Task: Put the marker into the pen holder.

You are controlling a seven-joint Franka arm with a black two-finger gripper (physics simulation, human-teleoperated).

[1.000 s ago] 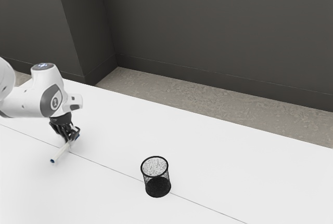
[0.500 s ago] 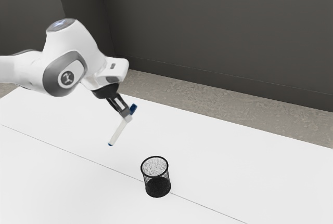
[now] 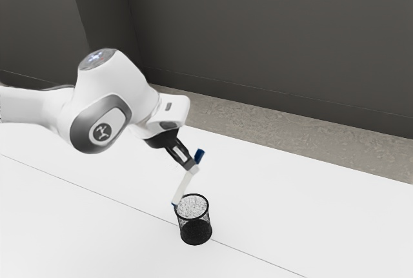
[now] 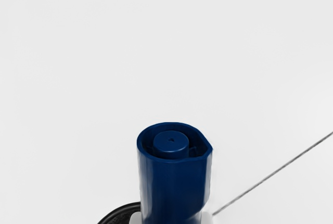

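Versus the last exterior frame: gripper (image 3: pixel 192 168) is lower and further toward the exterior view's right, marker (image 3: pixel 182 189) carried along with it. Pen holder (image 3: pixel 195 232) hasn't moved, upright on the table (image 3: pixel 284 207). Marker is now right by the holder's rim, still tilted, blue cap (image 3: pixel 199 156) up, other end down at the rim's edge on the exterior view's left. Not down in the holder; most of its length is above the rim.

Gripper is closed on the marker just below the cap, fingers parted only by the marker's thickness.

Hard to make out: whether the low tip touches the rim, is just over the opening or is slightly outside it, can't tell. Far finger mostly hidden in the exterior view. Wrist view: cap end is big and close, marker's body hidden below it; holder's dark rim is cut off and partly covered by the marker.
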